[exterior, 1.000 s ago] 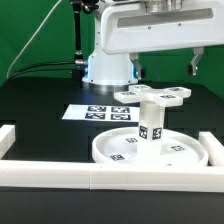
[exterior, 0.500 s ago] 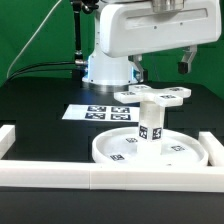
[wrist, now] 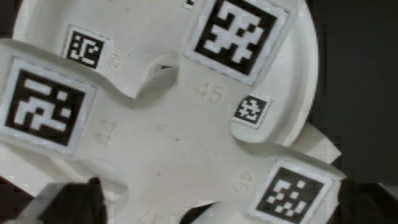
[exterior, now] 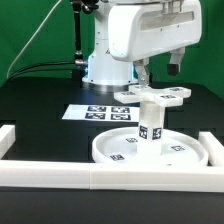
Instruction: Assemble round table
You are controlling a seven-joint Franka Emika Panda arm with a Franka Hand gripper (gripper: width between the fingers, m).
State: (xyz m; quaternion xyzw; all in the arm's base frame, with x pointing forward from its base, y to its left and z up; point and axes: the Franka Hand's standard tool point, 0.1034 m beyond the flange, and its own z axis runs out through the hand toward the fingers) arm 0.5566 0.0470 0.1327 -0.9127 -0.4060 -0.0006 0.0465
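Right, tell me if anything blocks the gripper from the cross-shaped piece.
Nothing visible does. The gripper hangs above the cross-shaped piece, which sits on the cylinder leg standing on the round disc. The wrist view shows the cross-shaped piece's tagged top, with the round disc below it.

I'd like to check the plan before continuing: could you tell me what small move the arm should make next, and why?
Probably lower the hand straight down toward the cross-shaped piece. That piece already sits atop the leg, which stands upright in the disc. The hand hangs above it, touching nothing, and the wrist view shows the cross close below, so closing the gap seems the next step.
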